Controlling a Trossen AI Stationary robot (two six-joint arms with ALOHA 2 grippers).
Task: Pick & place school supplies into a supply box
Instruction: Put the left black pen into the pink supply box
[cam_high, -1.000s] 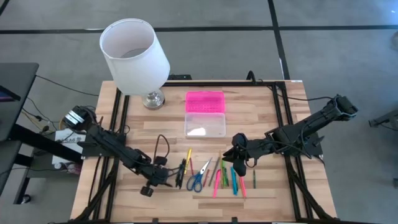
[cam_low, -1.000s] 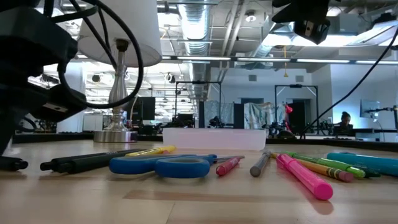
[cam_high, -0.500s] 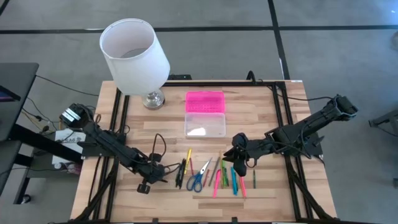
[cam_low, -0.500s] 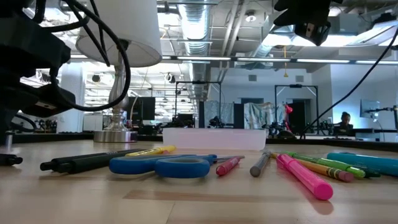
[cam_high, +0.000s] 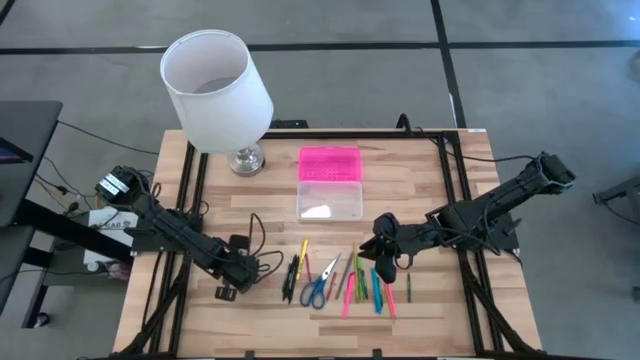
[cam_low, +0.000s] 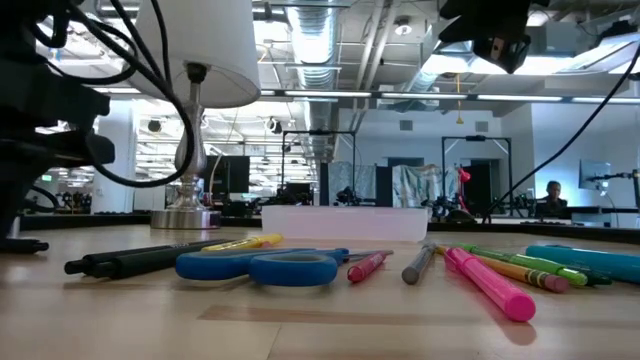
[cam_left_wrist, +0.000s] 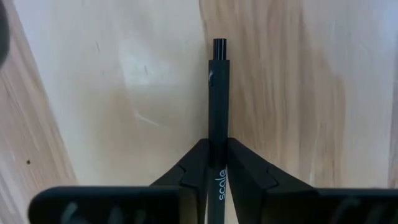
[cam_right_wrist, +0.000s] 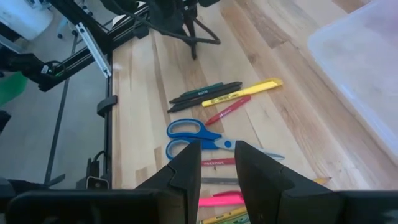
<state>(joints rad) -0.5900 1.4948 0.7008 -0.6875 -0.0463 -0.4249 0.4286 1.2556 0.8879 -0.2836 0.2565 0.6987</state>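
Observation:
My left gripper (cam_high: 230, 282) is near the table's left near part, shut on a black pen (cam_left_wrist: 217, 93). My right gripper (cam_high: 383, 262) hovers open over the row of supplies, well above the table in the low view (cam_low: 490, 30). On the wood lie blue-handled scissors (cam_high: 318, 288), two dark pens (cam_high: 290, 278), a yellow marker (cam_high: 304, 258) and pink, green and blue markers (cam_high: 365, 285). The supply box stands open just beyond them, its clear base (cam_high: 329, 202) on the table and its pink lid (cam_high: 329, 163) folded back on the far side. My left gripper pinches the black pen's barrel (cam_left_wrist: 217, 146) between its two fingers. The pen lies across the fingers, and its free end (cam_left_wrist: 219, 45) sticks out well past the fingertips over the wood. Whether that end touches the table cannot be told.
A lamp with a white shade (cam_high: 215, 90) and metal base (cam_high: 246, 160) stands at the far left, close to the box. Cables loop by the left wrist (cam_high: 258, 240). Black frame rails run along both table sides (cam_high: 190, 200). Bare wood lies near the front edge.
My left gripper has moved toward the table's left edge and slightly toward the far edge, away from the row of supplies, staying shut on the black pen and carrying it along.

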